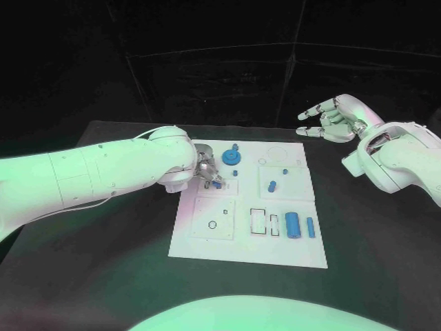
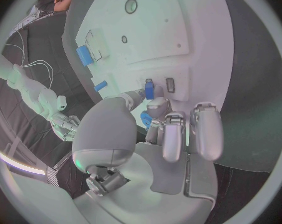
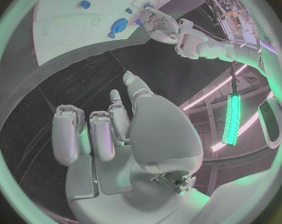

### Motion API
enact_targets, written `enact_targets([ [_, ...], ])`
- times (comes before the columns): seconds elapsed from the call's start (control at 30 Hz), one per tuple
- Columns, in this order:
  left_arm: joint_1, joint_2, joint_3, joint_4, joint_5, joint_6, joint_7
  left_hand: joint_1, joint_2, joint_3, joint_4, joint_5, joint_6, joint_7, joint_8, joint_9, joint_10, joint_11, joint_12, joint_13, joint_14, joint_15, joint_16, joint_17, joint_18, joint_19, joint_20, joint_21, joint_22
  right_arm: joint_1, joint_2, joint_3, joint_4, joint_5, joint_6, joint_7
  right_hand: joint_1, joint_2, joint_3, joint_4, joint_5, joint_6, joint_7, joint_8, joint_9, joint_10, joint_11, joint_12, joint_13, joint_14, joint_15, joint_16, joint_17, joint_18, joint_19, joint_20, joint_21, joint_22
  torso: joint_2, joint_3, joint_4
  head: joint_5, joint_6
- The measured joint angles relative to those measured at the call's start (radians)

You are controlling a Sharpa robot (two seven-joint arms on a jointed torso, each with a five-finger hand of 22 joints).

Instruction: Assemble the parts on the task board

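The white task board (image 1: 249, 238) lies mid-table. My left hand (image 1: 204, 169) is down on the board's far left part, and its thumb and a finger pinch a small blue part (image 2: 146, 118) just above the board. Right by the thumb tip, another small blue part (image 2: 149, 89) stands in the board. A round blue part (image 1: 231, 157) lies at the board's far edge. A blue cylinder (image 1: 293, 224) and a blue bar (image 1: 311, 227) lie near the right edge. My right hand (image 1: 335, 118) hangs in the air beyond the board's far right corner, fingers apart and holding nothing.
Black table (image 1: 101, 276) surrounds the board on all sides. Two more small blue parts (image 1: 271, 185) (image 1: 234, 173) sit mid-board. Empty cut-outs (image 1: 213, 225) lie in the board's near left part.
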Motion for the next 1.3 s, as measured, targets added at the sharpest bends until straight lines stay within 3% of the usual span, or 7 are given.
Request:
enact_targets([
  [0.53,-0.001,0.0,-0.001,0.0,0.005,0.019,0.0,-0.012,0.001,0.0,-0.001,-0.003,0.001,-0.001,0.004,0.001,0.002,0.002,0.0,-0.001,0.0,0.0,0.0,0.0,0.0,0.0,0.0,0.0,0.002,0.0,0.001,0.0,0.0,0.0,0.001,0.0,0.0,0.0,0.0,0.0,0.0,0.0,0.0,0.0,0.0,0.0,0.0,0.0,0.0,0.0,0.0,0.0,0.001,0.0,0.0,0.0,0.0,0.0,0.0,0.0005,-0.0001,0.003,-0.002],
  [0.87,-0.001,0.008,-0.001,-0.014,0.009,0.023,0.0,-0.09,-0.019,0.045,-0.101,-0.003,0.024,-0.017,0.005,-0.003,0.013,-0.006,0.013,0.01,0.0,0.0,0.0,0.0,0.0,0.0,0.0,0.005,0.011,0.0,0.001,0.0,0.001,0.0,0.001,0.0,0.0,0.0,0.0,0.0,0.0,0.0,0.0,0.0,0.0,0.0,0.0,-0.004,0.0,0.0,0.0,0.0,0.001,0.0,0.0,0.0,-0.003,0.0,0.0,0.0006,-0.001,0.004,-0.002],
  [0.97,0.0,0.012,-0.001,-0.019,0.009,0.025,0.0,-0.111,-0.026,0.054,-0.115,-0.004,0.029,-0.023,0.008,-0.005,0.016,-0.009,0.02,0.018,0.0,0.0,0.0,0.0,0.0,0.0,0.0,0.005,0.011,0.0,0.001,0.0,0.001,0.0,0.002,0.0,0.0,0.0,0.0,0.0,0.0,0.0,0.0,0.0,0.0,0.0,0.0,-0.004,0.0,0.0,0.0,0.0,0.001,0.0,0.0,0.0,-0.004,0.0,0.001,0.0006,-0.0011,0.005,-0.004],
  [1.3,0.0,0.022,-0.002,-0.033,0.009,0.032,-0.001,-0.143,-0.027,0.034,-0.103,-0.003,0.047,-0.026,0.009,-0.006,0.027,-0.013,0.035,0.037,0.004,-0.004,0.0,0.0,0.0,0.0,0.0,0.009,0.022,0.0,0.005,0.0,0.001,0.0,0.003,0.0,0.0,0.0,0.0,0.0,0.0,0.0,0.0,0.0,0.0,0.0,0.0,-0.004,0.0,0.0,0.0,0.0,0.0,0.0,0.0,0.0,-0.004,0.0,0.001,0.0003,-0.0012,0.003,-0.006],
])
